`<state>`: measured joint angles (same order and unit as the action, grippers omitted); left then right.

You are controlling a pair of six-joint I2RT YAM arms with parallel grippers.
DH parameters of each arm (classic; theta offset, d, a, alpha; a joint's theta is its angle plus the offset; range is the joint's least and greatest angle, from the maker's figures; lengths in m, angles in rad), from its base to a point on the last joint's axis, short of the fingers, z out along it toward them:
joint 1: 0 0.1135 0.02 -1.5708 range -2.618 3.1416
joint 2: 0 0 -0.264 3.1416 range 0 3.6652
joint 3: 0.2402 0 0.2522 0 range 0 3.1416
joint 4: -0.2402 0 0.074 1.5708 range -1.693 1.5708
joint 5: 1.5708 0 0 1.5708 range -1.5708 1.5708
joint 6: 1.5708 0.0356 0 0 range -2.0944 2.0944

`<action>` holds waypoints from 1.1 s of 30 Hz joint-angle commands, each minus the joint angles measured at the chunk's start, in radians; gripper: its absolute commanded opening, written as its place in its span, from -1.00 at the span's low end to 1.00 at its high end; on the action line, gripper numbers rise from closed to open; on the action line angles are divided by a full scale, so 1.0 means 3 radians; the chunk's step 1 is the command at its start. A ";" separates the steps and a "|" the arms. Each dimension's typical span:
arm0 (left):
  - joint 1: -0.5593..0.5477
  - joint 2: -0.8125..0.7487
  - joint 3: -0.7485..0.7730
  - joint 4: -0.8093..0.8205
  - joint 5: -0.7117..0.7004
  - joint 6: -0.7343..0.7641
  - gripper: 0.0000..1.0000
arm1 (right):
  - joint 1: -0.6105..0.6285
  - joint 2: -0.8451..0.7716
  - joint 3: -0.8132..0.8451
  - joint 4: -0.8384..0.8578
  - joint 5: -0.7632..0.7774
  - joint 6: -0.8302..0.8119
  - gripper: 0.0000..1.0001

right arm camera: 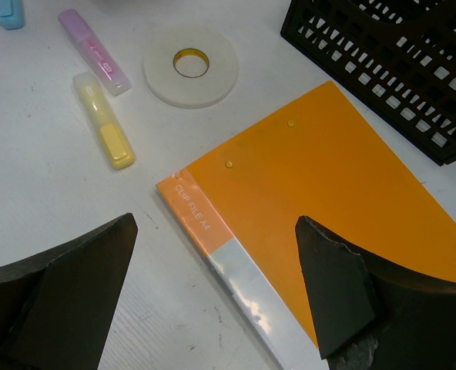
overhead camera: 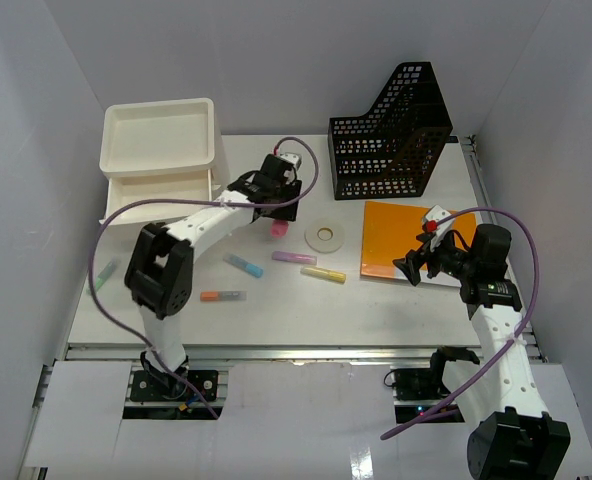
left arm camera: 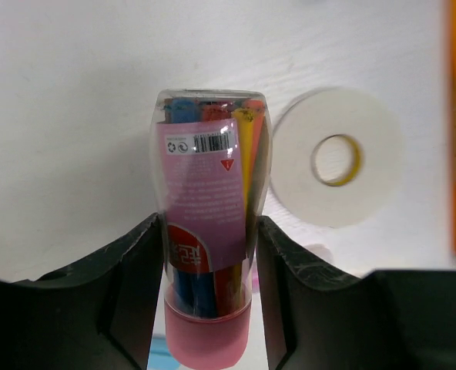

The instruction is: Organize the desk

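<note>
Marker tube (left arm camera: 209,169) pinched by left gripper (left arm camera: 209,231), long axis laid 12-to-6 o'clock in wrist view, pink cap (left arm camera: 207,335) at 6; desk (left arm camera: 74,116) seen beneath. Right gripper (right arm camera: 214,231) held spread over orange file (right arm camera: 313,185).

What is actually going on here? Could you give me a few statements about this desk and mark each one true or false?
1. The left gripper is closed on a clear marker tube. True.
2. The right gripper hangs open over the orange clip file. True.
3. The right gripper grips the white tape roll. False: the tape roll lies flat on the desk with nothing touching it.
4. The yellow highlighter lies on top of the orange clip file. False: the yellow highlighter lies on the bare desk, beside the purple highlighter.
</note>
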<state>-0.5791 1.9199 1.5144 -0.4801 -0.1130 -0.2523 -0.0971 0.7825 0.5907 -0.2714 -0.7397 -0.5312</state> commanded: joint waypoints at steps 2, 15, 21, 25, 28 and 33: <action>0.0165 -0.1330 -0.0311 0.0475 0.0145 -0.0125 -1.00 | -0.0014 -0.0047 -0.0009 0.0022 -0.0076 0.0012 0.80; 0.0889 -0.2693 -0.0836 -0.0045 -0.0856 -0.2429 -1.00 | -0.0019 -0.0036 -0.0006 0.0025 -0.0069 0.0031 0.80; 0.1156 -0.2584 -0.0480 -0.1075 -0.1199 -0.3499 -1.00 | -0.0019 -0.0045 0.0002 0.0025 -0.0057 0.0037 0.80; 0.1357 -0.2636 -0.0695 -0.0996 -0.1196 -0.3706 -1.00 | -0.0019 -0.0057 0.0000 0.0025 -0.0055 0.0042 0.80; 0.1603 -0.2494 -0.0719 -0.0965 -0.1035 -0.3828 -1.00 | -0.0019 -0.0064 -0.0002 0.0020 -0.0051 0.0042 0.80; 0.1721 -0.2178 -0.0486 -0.1095 -0.0992 -0.3875 -0.64 | -0.0019 -0.0068 -0.0006 0.0022 -0.0040 0.0038 0.80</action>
<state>-0.0828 1.2090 1.3013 -0.7765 -0.4251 -1.3311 -0.0982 0.7761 0.5907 -0.2722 -0.7430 -0.5274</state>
